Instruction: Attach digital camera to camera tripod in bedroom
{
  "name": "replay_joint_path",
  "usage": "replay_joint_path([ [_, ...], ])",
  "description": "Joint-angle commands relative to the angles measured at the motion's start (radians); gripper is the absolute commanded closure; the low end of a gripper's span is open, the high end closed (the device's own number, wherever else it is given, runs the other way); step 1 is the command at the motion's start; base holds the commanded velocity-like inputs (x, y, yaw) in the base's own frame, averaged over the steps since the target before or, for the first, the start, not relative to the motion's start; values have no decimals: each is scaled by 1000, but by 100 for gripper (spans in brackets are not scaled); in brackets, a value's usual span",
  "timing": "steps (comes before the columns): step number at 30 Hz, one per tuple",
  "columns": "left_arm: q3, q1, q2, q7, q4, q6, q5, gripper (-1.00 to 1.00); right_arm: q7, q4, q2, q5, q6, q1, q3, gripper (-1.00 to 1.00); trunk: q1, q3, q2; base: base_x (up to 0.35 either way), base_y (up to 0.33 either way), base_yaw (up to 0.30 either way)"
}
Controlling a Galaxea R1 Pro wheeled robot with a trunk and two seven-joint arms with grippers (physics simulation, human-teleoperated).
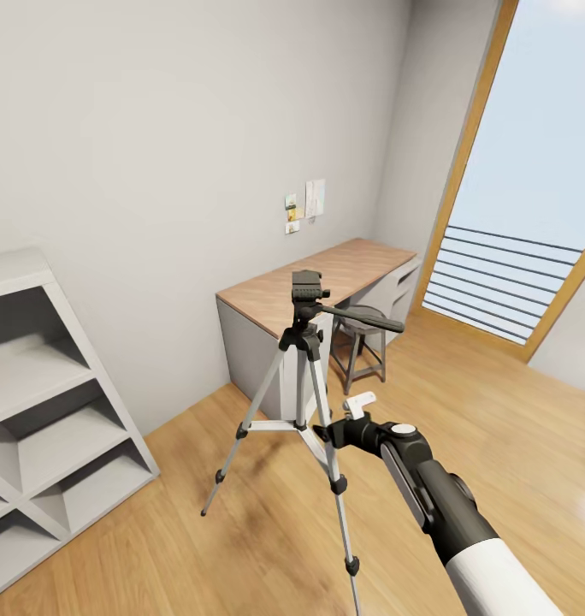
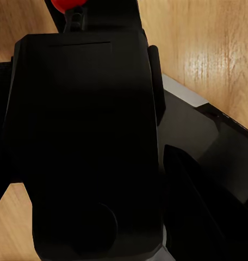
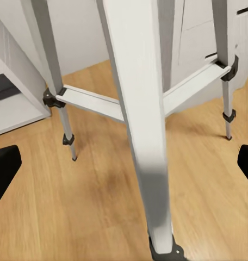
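Head view is showing the right pincer [image 1: 327, 430] reaching, spread, around a camera tripod [image 1: 305, 376] leg near the desk [image 1: 327, 278]; judging next, closing to steady it, the left pincer's state untellable.

A light wood floor [image 1: 498, 411] carries everything here. The camera tripod [image 1: 305, 359] stands on it, its three silver-grey legs spread and its black feet planted on the boards. Behind the tripod, a grey desk with a wood top [image 1: 327, 278] stands on the floor against the pale wall. A small dark stool [image 1: 361, 346] sits on the floor, tucked just under the desk's edge. A grey open shelf unit [image 1: 44, 411] stands on the floor at the left.
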Motion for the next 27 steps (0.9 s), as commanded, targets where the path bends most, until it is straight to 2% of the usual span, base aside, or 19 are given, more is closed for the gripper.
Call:
replay_joint_path([
  [1, -8, -1, 0, 3, 0, 1, 5, 100, -8, -1, -1, -7, 6, -1, 1, -100, 1, -2, -2, 0, 0, 0],
  [9, -8, -1, 0, 3, 0, 1, 5, 100, -52, 1, 0, -9, 6, -1, 3, -100, 1, -2, -2, 0, 0, 0],
  [10, -8, -1, 0, 3, 0, 1, 5, 100, -86, 3, 0, -9, 6, -1, 3, -100, 1, -2, -2, 0, 0, 0],
  [21, -8, -1, 0, 3, 0, 1, 5, 100, -87, 12, 3, -16, 4, -1, 4, -100, 1, -2, -2, 0, 0, 0],
  [23, -8, -1, 0, 3, 0, 1, 5, 100, -86, 15, 9, -18, 4, -1, 4, -100, 1, -2, -2, 0, 0, 0],
  [27, -8, -1, 0, 3, 0, 1, 5, 100, -87, 85, 54, -16, -47, -1, 3, -100, 1, -2, -2, 0, 0, 0],
])
